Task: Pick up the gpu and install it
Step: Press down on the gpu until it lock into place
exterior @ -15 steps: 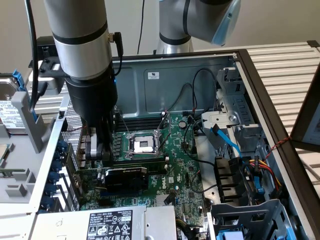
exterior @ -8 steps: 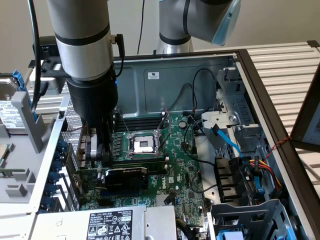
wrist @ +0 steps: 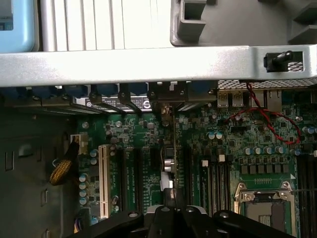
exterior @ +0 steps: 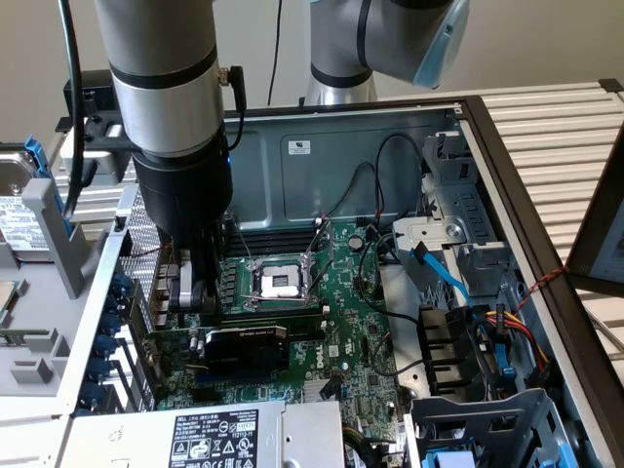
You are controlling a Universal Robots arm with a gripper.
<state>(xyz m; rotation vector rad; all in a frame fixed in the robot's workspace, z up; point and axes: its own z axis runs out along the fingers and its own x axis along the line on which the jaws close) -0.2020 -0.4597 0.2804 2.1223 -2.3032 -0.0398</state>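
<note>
So the gpu (exterior: 246,346) sits upright in a slot on the motherboard (exterior: 356,341), inside the open case (exterior: 322,146). The gripper (exterior: 202,292) hangs just above its bracket end, jaws closed, holding nothing.

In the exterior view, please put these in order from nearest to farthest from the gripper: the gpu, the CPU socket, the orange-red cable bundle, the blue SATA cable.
From the gripper:
1. The gpu, just below it on the motherboard.
2. The CPU socket, toward the exterior view's right; close to the gpu's rank.
3. The blue SATA cable, further right.
4. The orange-red cable bundle, far right by the drive bay.
</note>
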